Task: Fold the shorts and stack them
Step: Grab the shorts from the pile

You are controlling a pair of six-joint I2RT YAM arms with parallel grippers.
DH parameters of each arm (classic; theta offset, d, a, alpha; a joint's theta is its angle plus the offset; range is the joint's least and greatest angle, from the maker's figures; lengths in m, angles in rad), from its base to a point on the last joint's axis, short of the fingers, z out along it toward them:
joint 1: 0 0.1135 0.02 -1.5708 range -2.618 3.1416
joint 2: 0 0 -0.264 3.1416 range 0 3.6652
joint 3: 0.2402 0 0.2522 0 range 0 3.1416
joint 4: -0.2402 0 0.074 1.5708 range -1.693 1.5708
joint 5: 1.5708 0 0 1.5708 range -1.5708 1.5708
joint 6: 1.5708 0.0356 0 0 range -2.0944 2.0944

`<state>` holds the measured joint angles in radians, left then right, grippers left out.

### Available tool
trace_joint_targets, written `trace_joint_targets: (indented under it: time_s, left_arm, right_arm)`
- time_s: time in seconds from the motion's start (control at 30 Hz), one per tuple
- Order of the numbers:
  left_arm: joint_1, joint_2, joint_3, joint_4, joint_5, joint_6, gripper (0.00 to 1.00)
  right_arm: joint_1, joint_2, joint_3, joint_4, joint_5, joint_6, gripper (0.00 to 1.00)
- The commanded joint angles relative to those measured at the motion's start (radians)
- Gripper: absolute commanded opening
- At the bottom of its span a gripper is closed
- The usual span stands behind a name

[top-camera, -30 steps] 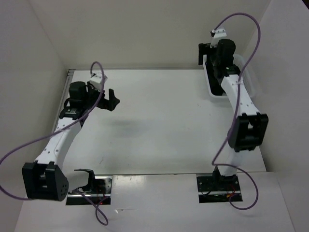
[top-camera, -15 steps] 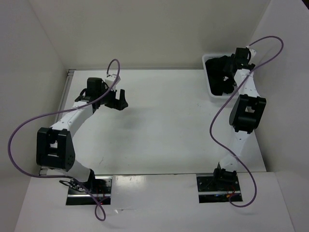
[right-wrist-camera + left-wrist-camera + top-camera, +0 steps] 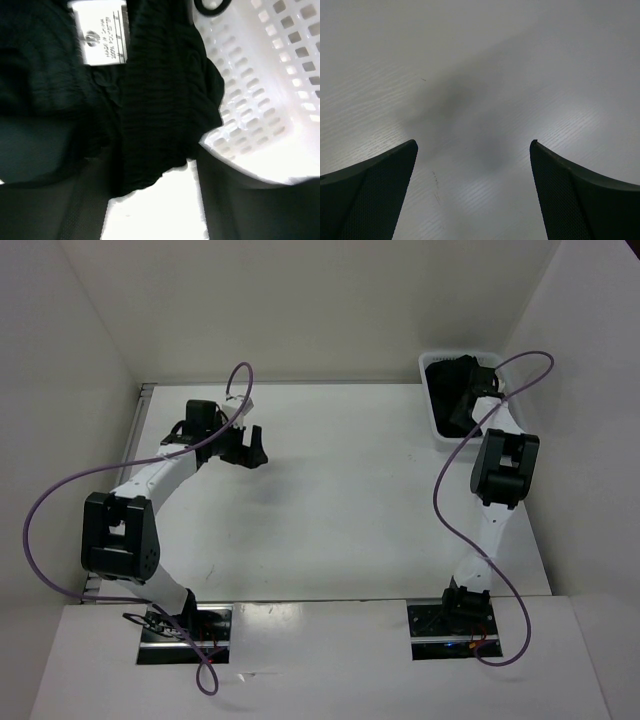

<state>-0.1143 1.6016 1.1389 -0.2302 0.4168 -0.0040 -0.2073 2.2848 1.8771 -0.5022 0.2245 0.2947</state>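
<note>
The black shorts (image 3: 452, 390) lie bunched inside the white mesh basket (image 3: 435, 430) at the back right. In the right wrist view the shorts (image 3: 155, 110) fill the upper left, with a white label (image 3: 100, 32) showing. My right gripper (image 3: 155, 200) is open, down in the basket; the shorts' lower edge hangs between its two fingers, which do not pinch it. In the top view the right gripper (image 3: 468, 400) is inside the basket. My left gripper (image 3: 248, 448) is open and empty over the bare table at the left; its fingers (image 3: 375, 195) frame only table.
The basket wall (image 3: 260, 85) is close on the right of my right gripper. White walls enclose the table at the back and both sides. Purple cables loop over both arms.
The right arm has swung back and folded, bringing its gripper down into the basket over the shorts. The left arm has pulled back and folded; its gripper shifted slightly right.
</note>
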Motion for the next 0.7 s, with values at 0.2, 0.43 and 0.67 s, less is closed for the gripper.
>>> trace_joint_targets:
  time_s: [0.2, 0.43, 0.67]
  left_arm:
    - [-0.004, -0.028, -0.004, 0.020, 0.025, 0.004, 1.00]
    - [-0.004, -0.100, -0.050, 0.038, 0.034, 0.004, 1.00]
    - [-0.004, -0.218, -0.094, 0.048, 0.034, 0.004, 1.00]
  right_arm:
    - [0.005, -0.016, 0.098, 0.036, -0.057, -0.026, 0.00]
    - [0.038, -0.093, 0.269, 0.065, -0.056, -0.074, 0.00]
    - [0.108, -0.247, 0.278, 0.105, -0.002, -0.046, 0.00]
